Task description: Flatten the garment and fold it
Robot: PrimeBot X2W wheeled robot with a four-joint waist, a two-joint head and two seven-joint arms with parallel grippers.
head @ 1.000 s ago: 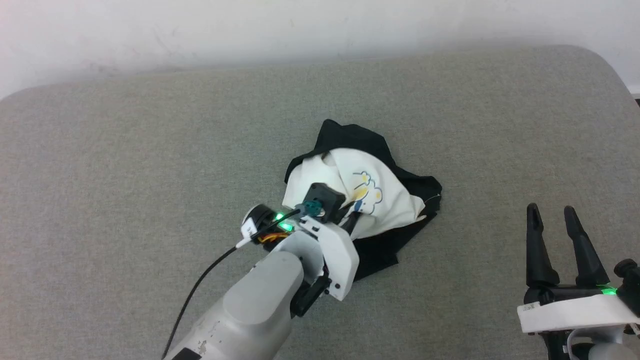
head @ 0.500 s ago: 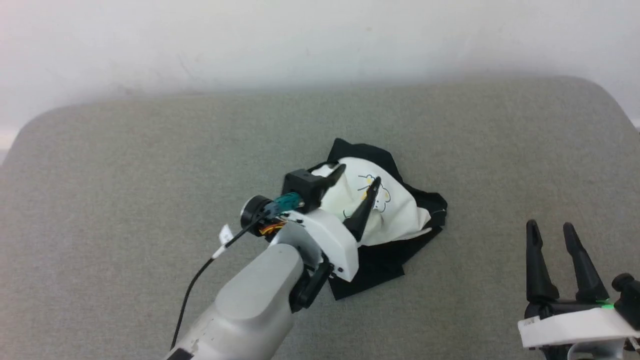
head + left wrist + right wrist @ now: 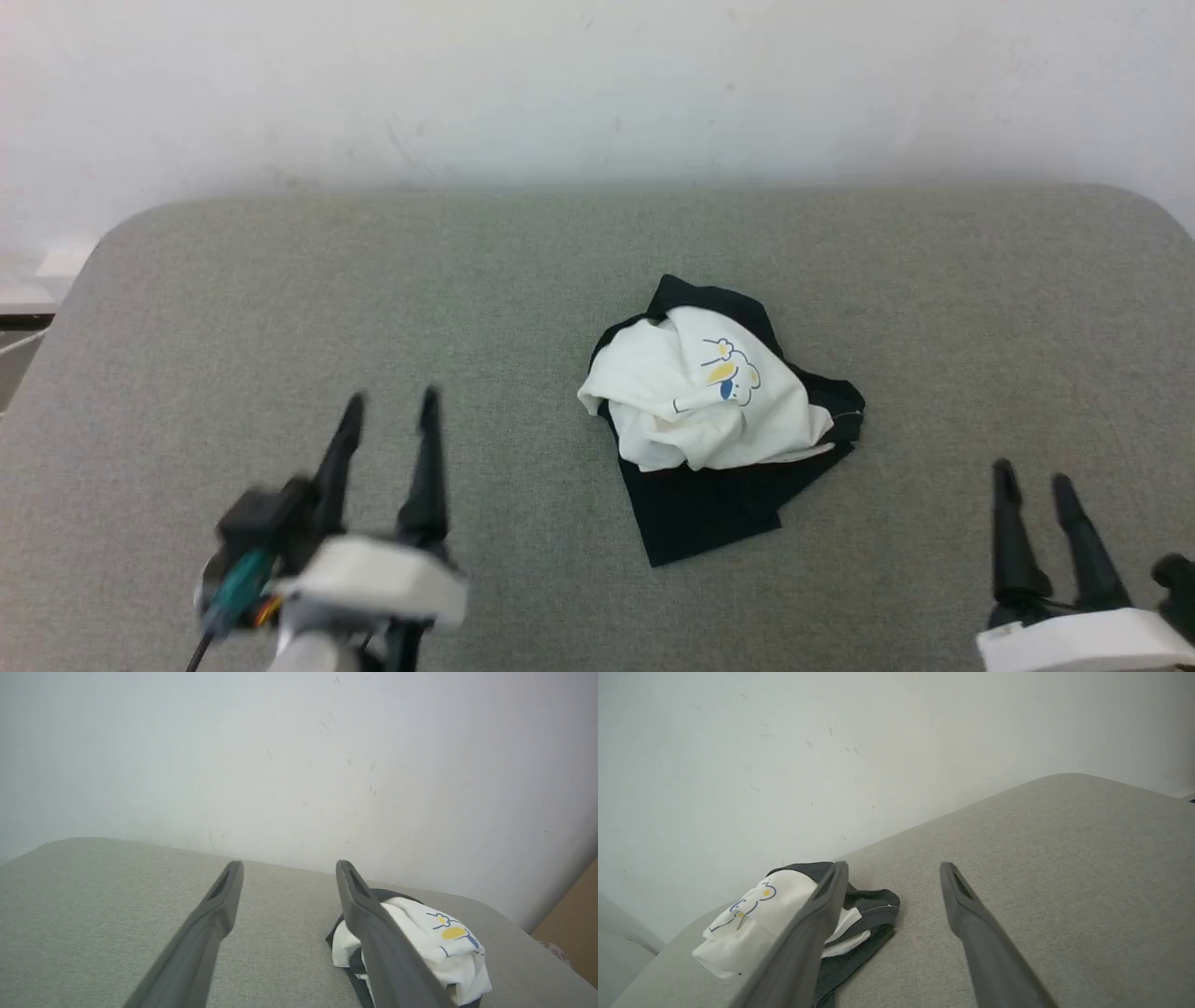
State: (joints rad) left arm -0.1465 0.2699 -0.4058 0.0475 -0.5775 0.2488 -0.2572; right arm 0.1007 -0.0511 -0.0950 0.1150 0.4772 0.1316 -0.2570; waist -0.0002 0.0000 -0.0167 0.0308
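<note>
**Two empty grippers and one crumpled shirt**

Two grippers sit nearest the robot. The left gripper [image 3: 392, 399] is at the lower left of the head view and looks blurry. Its two dark fingers are spread apart with nothing between them. The right gripper [image 3: 1032, 471] is at the lower right. Its fingers are spread apart too, and it holds nothing. Both point away from the robot, and neither touches the shirt.

Farther out, near the middle of the grey table [image 3: 280, 308], lies the garment [image 3: 719, 411]. It is bunched up in a lump, not flat and not folded. The lump is a little longer from near to far than from side to side. One black corner points toward the robot, and another black piece sticks out at the far end. The white part sits on top, and more black shows at the right. The small cartoon print faces up, toward the far side of the white part.

Behind the table is a plain white wall [image 3: 560, 84].

Half a second ago the left gripper was over the shirt, with its fingers at the white cloth. Now it has pulled back and is well apart from it. The right gripper has stayed low on the right. The head camera has moved, so more wall shows. The shirt is still a lump in the same spot.
</note>
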